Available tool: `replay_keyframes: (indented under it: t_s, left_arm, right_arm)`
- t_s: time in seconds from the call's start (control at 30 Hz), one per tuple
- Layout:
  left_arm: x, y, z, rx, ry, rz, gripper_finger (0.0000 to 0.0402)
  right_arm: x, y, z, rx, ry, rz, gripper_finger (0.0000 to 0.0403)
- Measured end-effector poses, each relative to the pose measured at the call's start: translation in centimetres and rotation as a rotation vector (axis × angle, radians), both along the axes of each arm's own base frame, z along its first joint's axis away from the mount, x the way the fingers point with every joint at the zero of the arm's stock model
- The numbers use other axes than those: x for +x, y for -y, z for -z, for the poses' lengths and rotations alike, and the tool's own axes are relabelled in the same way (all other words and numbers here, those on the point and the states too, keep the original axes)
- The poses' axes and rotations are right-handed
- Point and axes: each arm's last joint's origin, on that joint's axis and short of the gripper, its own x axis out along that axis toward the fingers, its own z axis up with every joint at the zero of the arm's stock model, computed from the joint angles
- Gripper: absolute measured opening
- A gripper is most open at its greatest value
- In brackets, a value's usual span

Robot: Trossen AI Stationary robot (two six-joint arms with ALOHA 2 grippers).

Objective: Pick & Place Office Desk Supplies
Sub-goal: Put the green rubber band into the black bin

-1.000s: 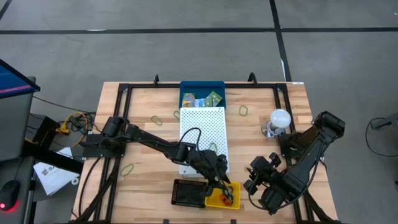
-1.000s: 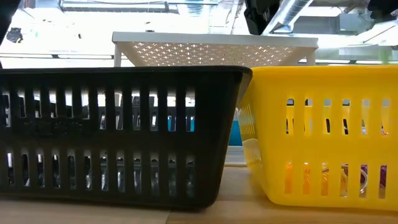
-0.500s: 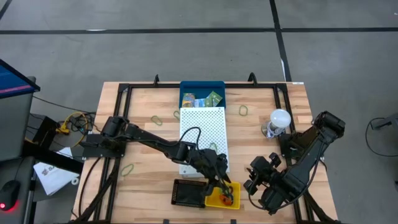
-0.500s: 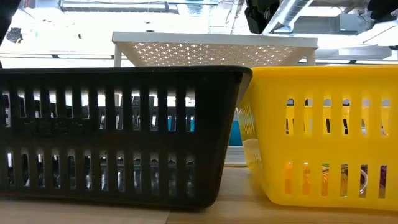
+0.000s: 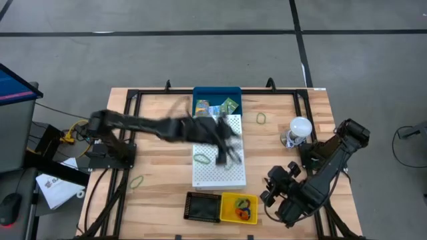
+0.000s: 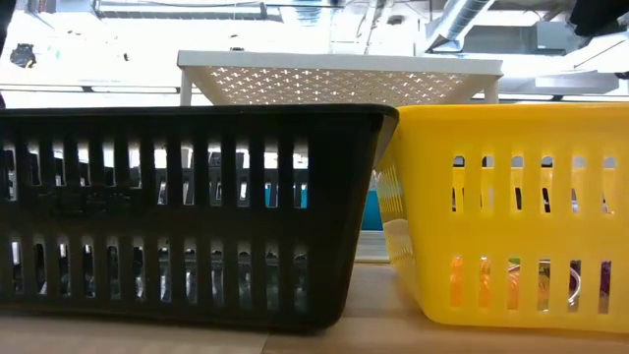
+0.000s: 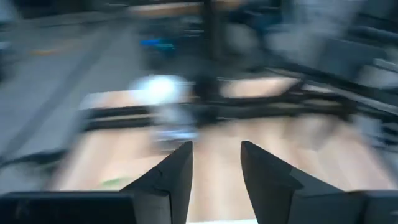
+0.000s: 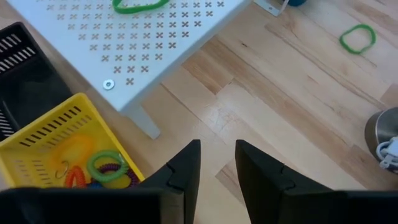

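Observation:
My left gripper (image 5: pixel 223 148) is open and empty above the white perforated board (image 5: pixel 217 175); its arm shows blurred. In the left wrist view, blurred table shows between its fingers (image 7: pixel 214 152). A green rubber band (image 5: pixel 202 159) lies on the board. The yellow basket (image 5: pixel 239 208) at the near edge holds a green loop (image 8: pixel 106 165) and orange ones. More green bands lie on the table at the far right (image 5: pixel 261 119) and at the left (image 5: pixel 137 181). My right gripper (image 5: pixel 273 193) waits open and empty, right of the yellow basket.
A black basket (image 5: pixel 202 207) stands left of the yellow one. A blue bin (image 5: pixel 217 101) with printed packets sits at the far edge behind the board. A white bulb-like object (image 5: pixel 299 127) stands at the right. A yellowish band (image 5: pixel 167 129) lies at the far left.
My left gripper has risen out of the yellow basket and swung fast toward the table's far edge, over the white board. A green band now shows in the yellow basket. My right arm has kept still.

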Motion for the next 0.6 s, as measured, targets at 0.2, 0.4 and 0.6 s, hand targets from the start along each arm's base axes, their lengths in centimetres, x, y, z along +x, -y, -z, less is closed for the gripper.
replay_keyframes:
  t_s: [0.2,0.4,0.6]
  left_arm:
    - [-7.2,-6.4,-5.2,-0.002,-0.005,-0.405,0.0126]
    - [-14.9,-9.6,-6.5,-0.161,-0.143,-0.692,0.0125]
    - [-20.2,-8.8,-3.4,-0.369,-0.323,-0.815,0.0126]
  right_arm:
    - [0.3,0.4,0.0,-0.007,-0.001,0.016,0.0098]
    - [0.7,0.8,0.0,-0.020,-0.014,0.017,0.0098]
    - [0.8,1.1,0.0,-0.021,-0.022,0.034,0.0098]
